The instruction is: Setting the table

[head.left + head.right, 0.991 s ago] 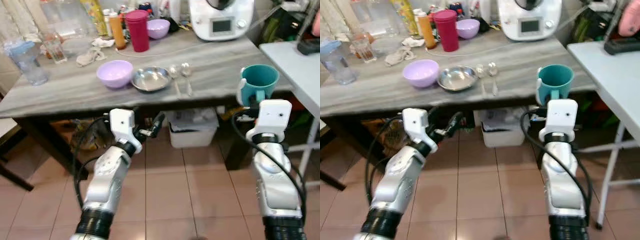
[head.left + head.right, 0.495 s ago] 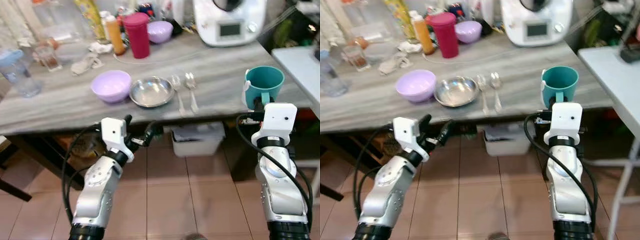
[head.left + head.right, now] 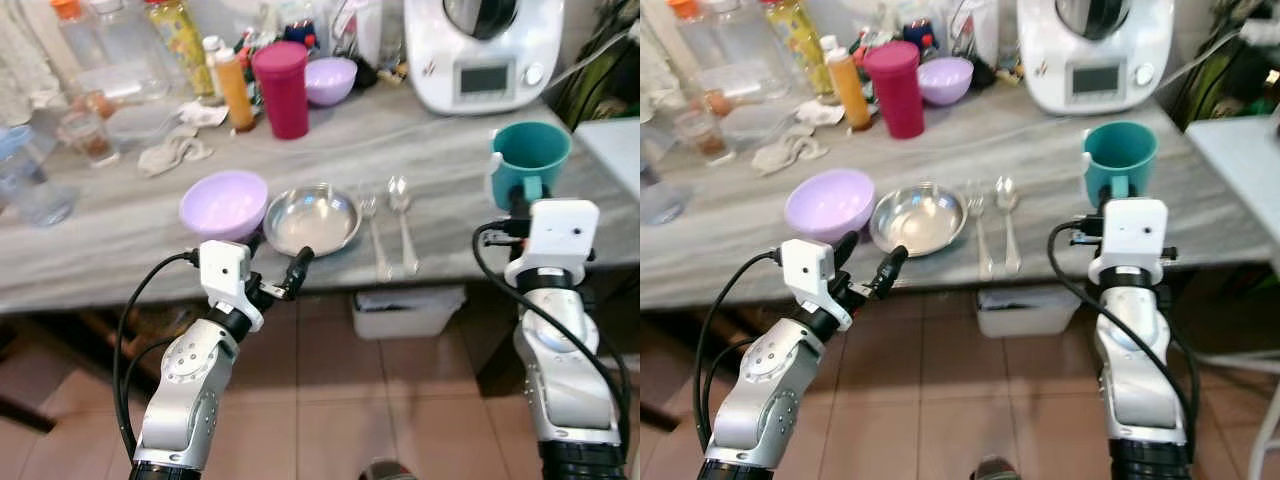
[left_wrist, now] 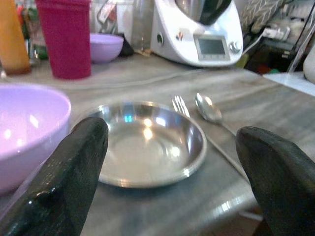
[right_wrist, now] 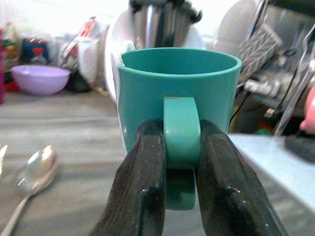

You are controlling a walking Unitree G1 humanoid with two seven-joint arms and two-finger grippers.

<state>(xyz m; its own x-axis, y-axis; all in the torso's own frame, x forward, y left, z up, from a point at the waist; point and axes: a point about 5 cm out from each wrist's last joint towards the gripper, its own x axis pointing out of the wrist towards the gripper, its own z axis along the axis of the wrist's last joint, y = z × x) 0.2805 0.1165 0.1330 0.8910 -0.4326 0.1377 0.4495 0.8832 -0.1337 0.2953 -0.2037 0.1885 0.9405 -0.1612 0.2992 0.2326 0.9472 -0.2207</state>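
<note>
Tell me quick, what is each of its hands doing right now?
Left gripper: open, holding nothing, at the table edge facing the steel bowl.
Right gripper: shut on the handle of the green mug.

A home kitchen: a grey wood-grain table [image 3: 120, 250] crowded with bowls and bottles [image 3: 232, 88], a white cooking machine [image 3: 482, 48] in the upper right of the frame, and a tiled floor [image 3: 330, 400] below.
</note>
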